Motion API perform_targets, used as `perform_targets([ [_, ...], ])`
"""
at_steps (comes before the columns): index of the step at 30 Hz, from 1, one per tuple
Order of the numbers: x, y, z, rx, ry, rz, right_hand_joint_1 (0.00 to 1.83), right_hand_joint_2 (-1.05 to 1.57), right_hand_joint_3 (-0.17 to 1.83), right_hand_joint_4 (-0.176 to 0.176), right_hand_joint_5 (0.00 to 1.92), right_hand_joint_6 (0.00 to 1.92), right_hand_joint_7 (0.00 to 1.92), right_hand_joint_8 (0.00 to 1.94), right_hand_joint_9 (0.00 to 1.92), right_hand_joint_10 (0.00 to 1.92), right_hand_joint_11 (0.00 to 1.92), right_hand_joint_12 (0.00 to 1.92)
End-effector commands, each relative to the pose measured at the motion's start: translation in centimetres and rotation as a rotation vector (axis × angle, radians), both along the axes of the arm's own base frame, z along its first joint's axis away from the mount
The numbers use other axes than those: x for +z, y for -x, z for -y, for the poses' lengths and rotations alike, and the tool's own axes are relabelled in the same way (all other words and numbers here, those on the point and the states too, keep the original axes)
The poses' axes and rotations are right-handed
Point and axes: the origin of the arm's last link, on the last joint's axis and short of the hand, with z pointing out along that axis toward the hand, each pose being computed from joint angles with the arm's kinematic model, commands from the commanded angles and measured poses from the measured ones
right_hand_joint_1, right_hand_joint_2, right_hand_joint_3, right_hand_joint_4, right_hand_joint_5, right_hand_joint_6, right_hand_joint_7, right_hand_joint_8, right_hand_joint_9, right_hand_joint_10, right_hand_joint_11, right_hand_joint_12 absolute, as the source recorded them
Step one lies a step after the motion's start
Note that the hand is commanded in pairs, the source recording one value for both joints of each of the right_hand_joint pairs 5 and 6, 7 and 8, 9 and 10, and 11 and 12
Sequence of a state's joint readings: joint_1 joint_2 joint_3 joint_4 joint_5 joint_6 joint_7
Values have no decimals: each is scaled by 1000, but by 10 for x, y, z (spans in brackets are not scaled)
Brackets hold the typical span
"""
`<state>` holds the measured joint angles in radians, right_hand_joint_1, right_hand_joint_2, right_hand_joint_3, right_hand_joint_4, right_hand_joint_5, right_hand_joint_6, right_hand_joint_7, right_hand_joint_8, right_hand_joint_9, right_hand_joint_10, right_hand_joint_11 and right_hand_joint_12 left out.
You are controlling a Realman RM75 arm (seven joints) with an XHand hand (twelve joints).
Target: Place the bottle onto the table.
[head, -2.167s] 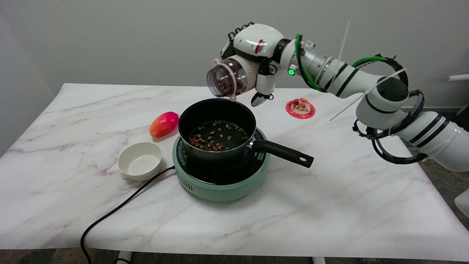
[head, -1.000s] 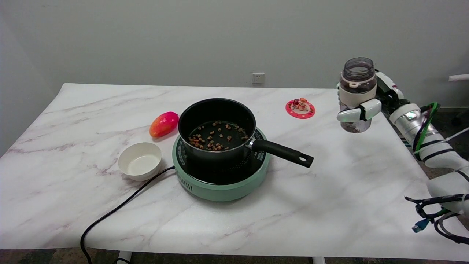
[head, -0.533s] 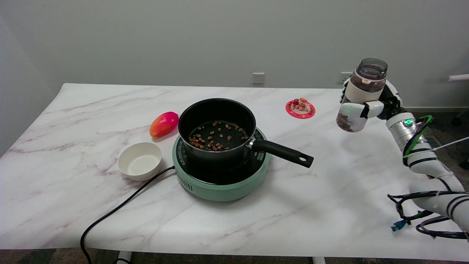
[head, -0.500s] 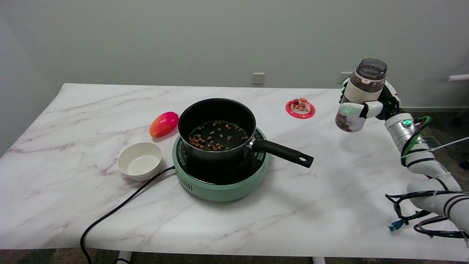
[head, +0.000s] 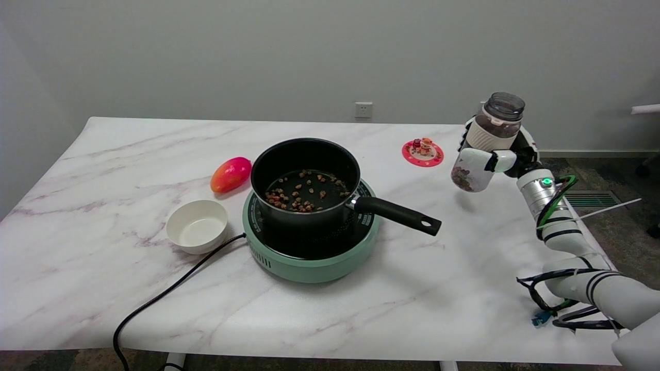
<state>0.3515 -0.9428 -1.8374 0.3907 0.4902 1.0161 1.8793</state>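
Marble table (head: 464, 288); right hand (head: 502, 157) holds tilted bottle (head: 484, 147) above.

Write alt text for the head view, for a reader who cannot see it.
The right hand holds a clear bottle tilted above the right side of a marble table. At centre a black pot of brown bits sits on a green hotplate, with a white bowl and a mango to its left.

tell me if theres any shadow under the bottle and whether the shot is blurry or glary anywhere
Head view: a soft, faint shadow lies on the table just below and right of the bottle, apart from its base, which suggests the bottle is still off the surface. Head view: the right hand and bottle look sharp, no motion blur. Head view: lighting is even and diffuse; the marble top shows only a mild sheen.
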Motion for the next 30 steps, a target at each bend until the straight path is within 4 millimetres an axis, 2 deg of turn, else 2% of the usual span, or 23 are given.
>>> perform_targets([
  [1, -39, 22, 12, -30, 21, -110, 1514, 949, 726, 0, 1920, 1920, 1920, 1920, 1396, 1396, 1228, 1228],
  [11, -39, 24, 11, -36, 37, -127, 1497, 1024, 637, 0, 1920, 1920, 1920, 1920, 1408, 1408, 1236, 1236],
  [30, -41, 44, -4, -87, 44, -91, 1488, 1029, 609, 0, 1920, 1920, 1920, 1920, 1403, 1403, 1233, 1233],
])
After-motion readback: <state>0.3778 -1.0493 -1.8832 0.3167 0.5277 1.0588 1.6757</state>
